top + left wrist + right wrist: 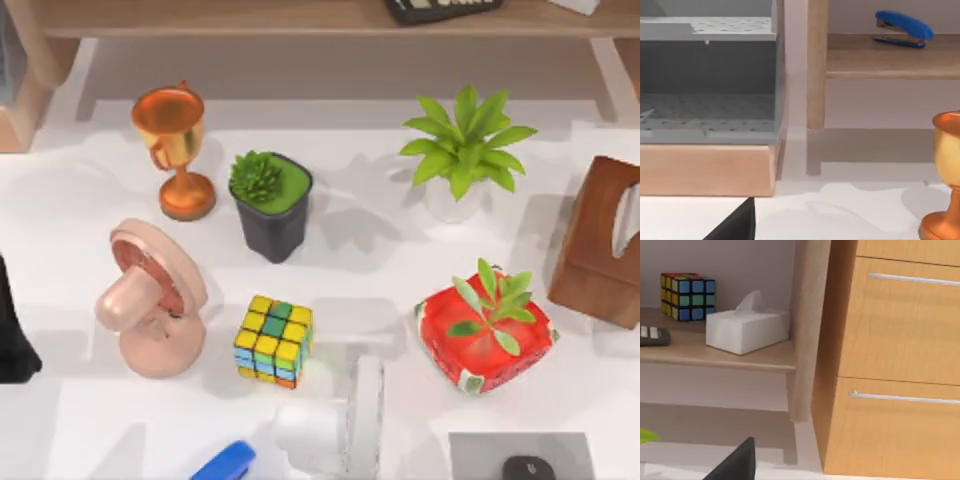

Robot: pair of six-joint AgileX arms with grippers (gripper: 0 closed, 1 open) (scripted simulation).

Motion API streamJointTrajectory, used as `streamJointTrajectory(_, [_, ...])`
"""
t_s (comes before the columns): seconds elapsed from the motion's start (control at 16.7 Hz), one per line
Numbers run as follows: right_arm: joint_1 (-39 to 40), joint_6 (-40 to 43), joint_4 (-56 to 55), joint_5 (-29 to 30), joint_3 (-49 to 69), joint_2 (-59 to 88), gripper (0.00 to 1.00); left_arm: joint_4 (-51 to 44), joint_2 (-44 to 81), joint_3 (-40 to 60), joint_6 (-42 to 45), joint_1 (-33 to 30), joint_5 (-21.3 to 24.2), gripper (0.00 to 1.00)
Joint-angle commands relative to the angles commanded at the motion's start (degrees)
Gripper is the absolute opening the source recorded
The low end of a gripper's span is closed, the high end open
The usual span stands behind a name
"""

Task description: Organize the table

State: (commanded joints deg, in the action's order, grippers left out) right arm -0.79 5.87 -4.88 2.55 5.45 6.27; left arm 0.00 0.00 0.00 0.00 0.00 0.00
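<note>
Nearest item: blue stapler (224, 464) at the counter's (380, 250) front edge.
Left claw: dark form (12, 330) at the counter's left margin; finger state cannot be told.
Clutter: Rubik's cube (273, 341), pink fan (150, 298), trophy (175, 150) right of that claw.
Advice: descend vertically, clear of neighbours.
</note>
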Motion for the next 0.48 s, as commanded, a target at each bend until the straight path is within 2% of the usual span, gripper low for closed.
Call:
streamJointTrajectory(0.18, [0.7,-5.2,4.4,-2.3,-4.9,-5.6,1.00,0.0,0.0,0.0,0.0,0.0,0.0,1.00])
streamJointTrajectory(0.48, [0.8,-5.9,4.9,-2.5,-5.5,-6.3,1.00,0.0,0.0,0.0,0.0,0.0,0.0,1.00])
